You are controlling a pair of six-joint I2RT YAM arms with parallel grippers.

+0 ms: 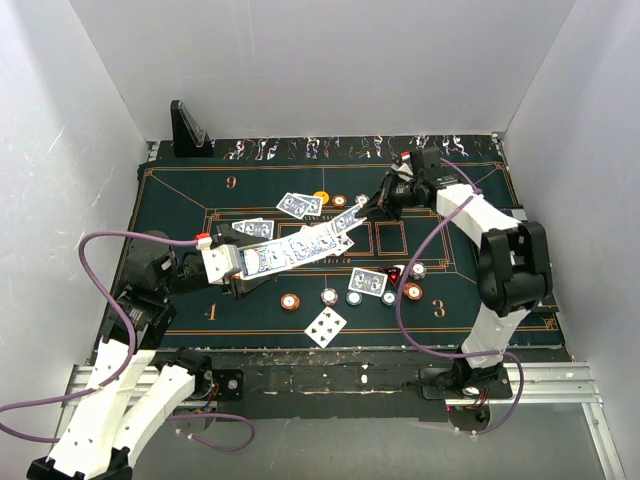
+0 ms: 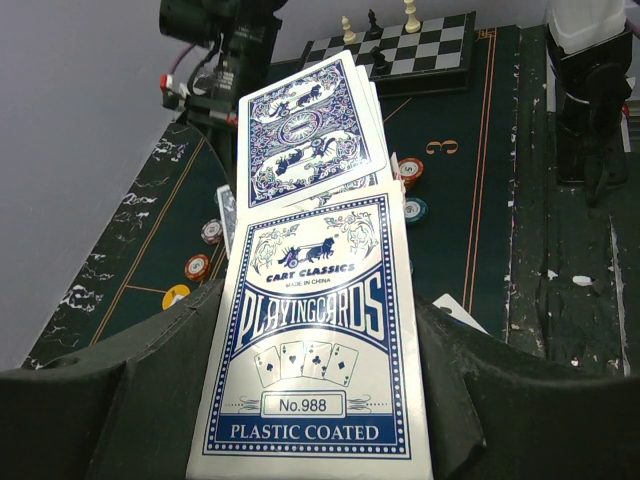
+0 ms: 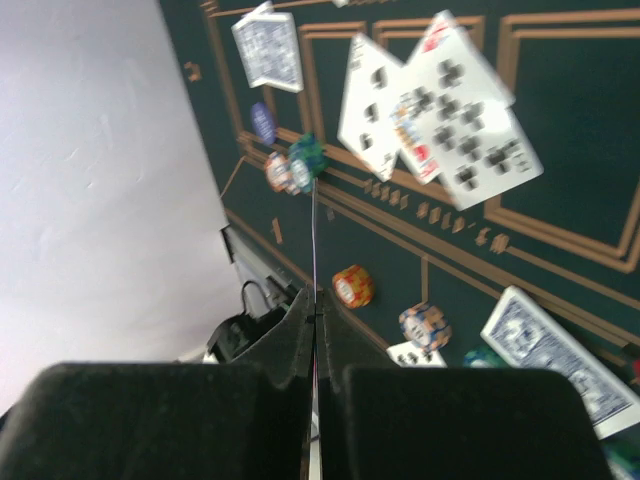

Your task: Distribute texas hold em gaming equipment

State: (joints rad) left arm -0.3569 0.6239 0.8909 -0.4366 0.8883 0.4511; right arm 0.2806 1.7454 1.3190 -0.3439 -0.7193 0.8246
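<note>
Now clamped in left gripper (image 1: pixel 234 266), above the felt table (image 1: pixel 180 190): white-and-blue card box (image 2: pixel 315 400) lettered PLAYING CARDS, blue-backed cards (image 2: pixel 310 130) fanning from its far end. Pinched in right gripper (image 3: pixel 315 300), fingers pressed together: farthest card (image 1: pixel 350 218), seen edge-on. Scattered on felt: striped chips (image 1: pixel 329 296), several face-up cards (image 1: pixel 325 327).

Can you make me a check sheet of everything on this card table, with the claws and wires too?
Surface: dark green poker mat with gold lines.
Job's things: card box with cards fanning out; face-down cards in pairs; several face-up cards; chips scattered on the mat.
Clutter: chessboard; black stand.
Claws: left claw shut on the card box; right claw shut, pinching the fanned card.
Cables: purple cables loop beside both arms.
Surroundings: white walls.
</note>
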